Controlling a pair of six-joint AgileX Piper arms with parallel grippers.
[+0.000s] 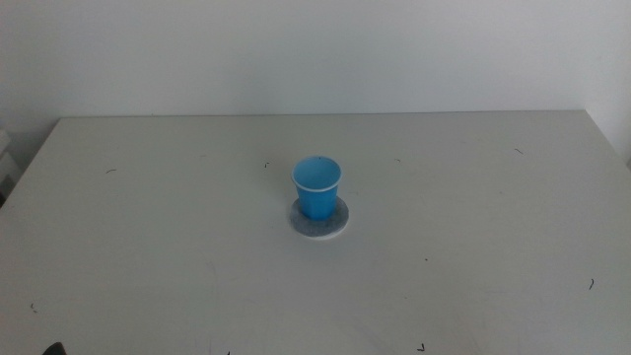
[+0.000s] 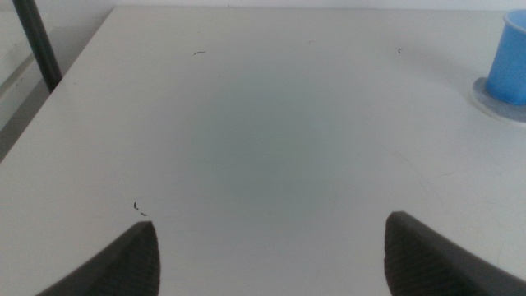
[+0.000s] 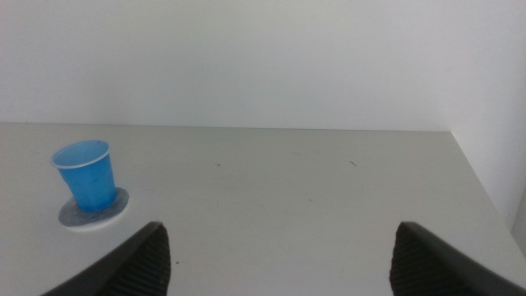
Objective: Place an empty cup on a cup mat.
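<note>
The left gripper (image 2: 271,255) is waiting at the near left, fingers spread and empty. Mid-surface (image 1: 148,227), the cup (image 1: 316,187) is standing upright on the cup mat (image 1: 319,221), seemingly already placed. The right gripper (image 3: 279,259) is in slow motion well off to its right, fingers likewise apart.

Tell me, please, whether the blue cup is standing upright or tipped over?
Upright: the cup stands base-down on the cup mat, its pale rim facing up, in the middle and right wrist views.

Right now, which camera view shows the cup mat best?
The middle view: the cup mat shows nearly all round under the cup. The right wrist view shows it larger but flatter; the left wrist view cuts it at the edge.
</note>
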